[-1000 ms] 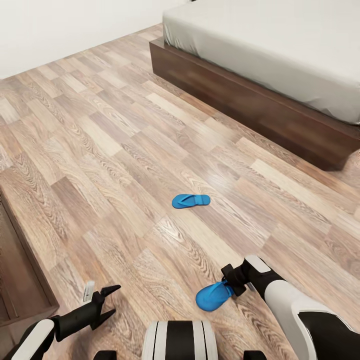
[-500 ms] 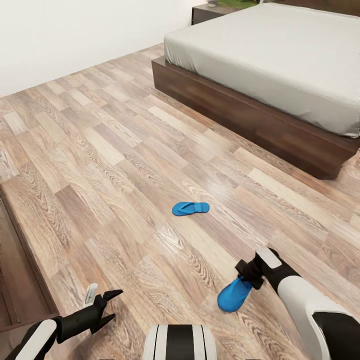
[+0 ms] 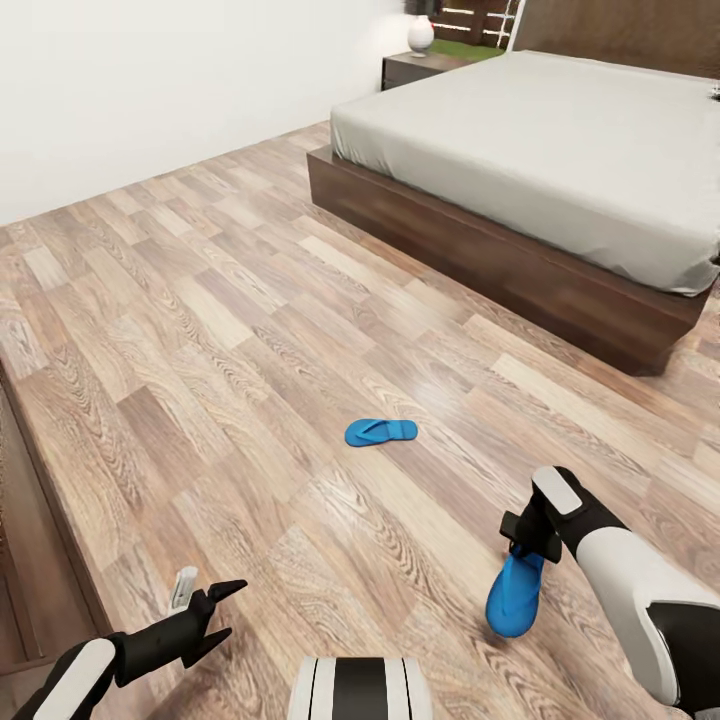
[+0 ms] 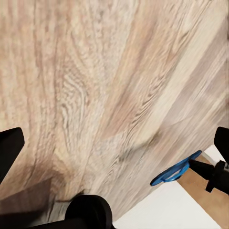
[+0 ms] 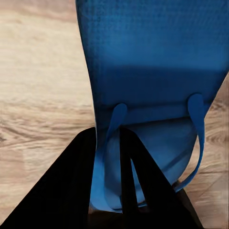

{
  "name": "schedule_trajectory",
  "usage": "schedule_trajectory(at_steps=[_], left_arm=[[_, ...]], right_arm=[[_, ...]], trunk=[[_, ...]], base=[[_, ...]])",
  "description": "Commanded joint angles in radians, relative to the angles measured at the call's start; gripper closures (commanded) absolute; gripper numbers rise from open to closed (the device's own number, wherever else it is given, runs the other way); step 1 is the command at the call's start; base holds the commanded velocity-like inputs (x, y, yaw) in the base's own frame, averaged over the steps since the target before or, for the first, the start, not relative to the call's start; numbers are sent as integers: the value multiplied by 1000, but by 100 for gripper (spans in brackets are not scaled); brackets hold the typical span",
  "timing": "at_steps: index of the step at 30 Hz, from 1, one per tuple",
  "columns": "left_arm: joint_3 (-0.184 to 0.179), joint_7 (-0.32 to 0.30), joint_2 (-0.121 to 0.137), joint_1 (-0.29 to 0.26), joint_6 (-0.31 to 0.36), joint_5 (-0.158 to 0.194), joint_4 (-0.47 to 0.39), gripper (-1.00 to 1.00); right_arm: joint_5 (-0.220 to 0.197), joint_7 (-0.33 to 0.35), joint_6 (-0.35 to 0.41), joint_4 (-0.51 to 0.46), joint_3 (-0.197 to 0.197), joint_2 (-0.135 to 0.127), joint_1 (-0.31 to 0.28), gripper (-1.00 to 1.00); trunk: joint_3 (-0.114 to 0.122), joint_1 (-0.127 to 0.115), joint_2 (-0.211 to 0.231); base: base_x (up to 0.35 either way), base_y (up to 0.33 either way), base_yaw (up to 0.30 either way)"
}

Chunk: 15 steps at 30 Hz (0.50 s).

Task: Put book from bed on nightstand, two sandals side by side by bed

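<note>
One sandal (image 3: 516,598) hanging lengthwise from clenched right gripper (image 3: 528,545), left gripper (image 3: 205,612) spread, empty

Even, bright, diffuse light fills the room, with no hard shadows. The light brown wood-plank floor (image 3: 250,330) carries soft pale sheen patches near its middle. The flat light-grey mattress (image 3: 560,150) is evenly lit. In the left wrist view the floor grain smears and stretches. The bright blue flip-flop sole (image 5: 152,62) darkens toward the black end effector fingers (image 5: 129,191).

The floor (image 3: 250,330) was faintly glossy wood plank; the bed (image 3: 480,240) had dark wood under a matt grey cloth mattress (image 3: 560,140).
</note>
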Motion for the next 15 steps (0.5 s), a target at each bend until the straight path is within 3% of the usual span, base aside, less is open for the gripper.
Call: schedule_trajectory(at_steps=[1, 10, 15], left_arm=[[2, -4, 0, 0, 5, -4, 0, -100], [2, -1, -2, 0, 2, -9, 0, -100], [2, -1, -2, 0, 1, -41, 0, -100]], right_arm=[[-7, -8, 20, -2, -1, -1, -3, 100], [3, -33, 55, 19, 1, -1, -7, 100], [4, -70, 58, 30, 5, -2, -8, 100]], trunk=[[3, -1, 0], [38, -5, 2], [57, -7, 3]], base=[[0, 0, 0], [0, 0, 0], [0, 0, 0]])
